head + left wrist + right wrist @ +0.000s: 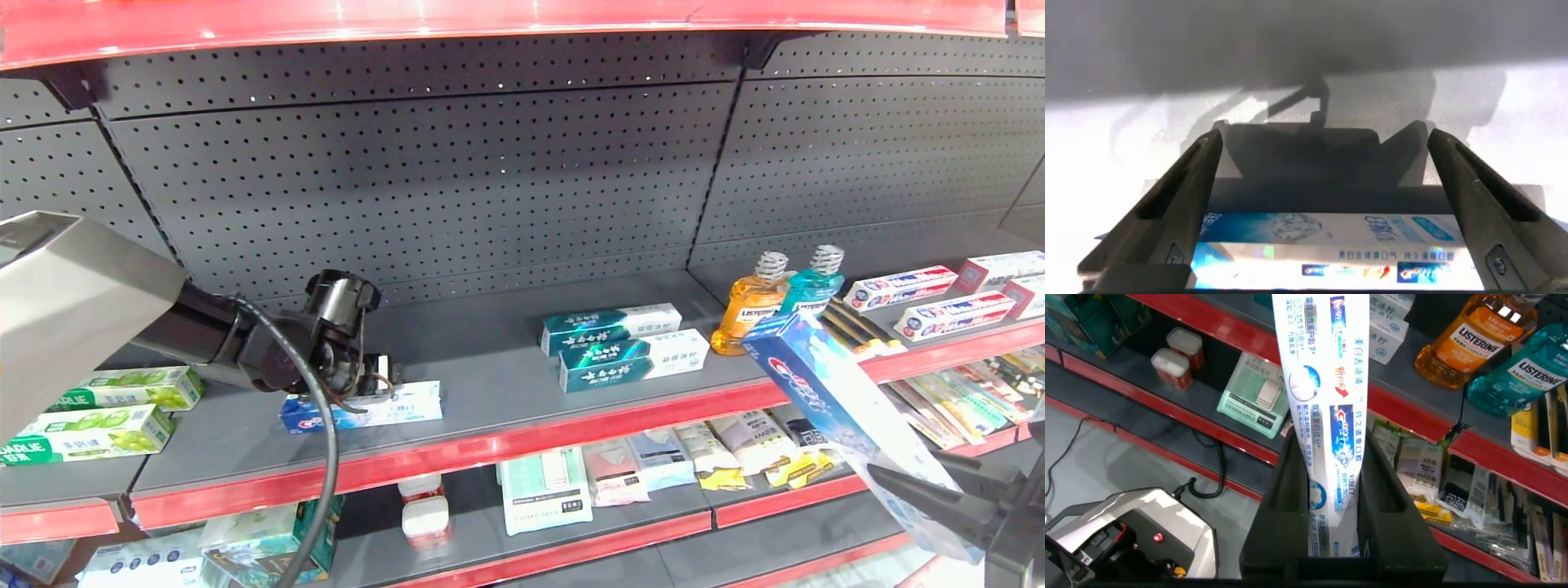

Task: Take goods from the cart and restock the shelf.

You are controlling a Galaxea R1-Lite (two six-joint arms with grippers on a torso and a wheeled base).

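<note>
Pincers: left pincer [1323, 137] spread wide astride a shelved toothpaste box [1323, 245]; right pincer [1329, 457] pinching a second toothpaste box [1319, 367]; two mouthwash bottles [747, 306] [812, 286].

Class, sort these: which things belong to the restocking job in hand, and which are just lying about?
Job in hand: held toothpaste box in the right gripper; blue toothpaste box lying on the shelf under the left gripper.
Lying about: green toothpaste boxes; teal toothpaste boxes; orange mouthwash bottle; teal mouthwash bottle.
</note>
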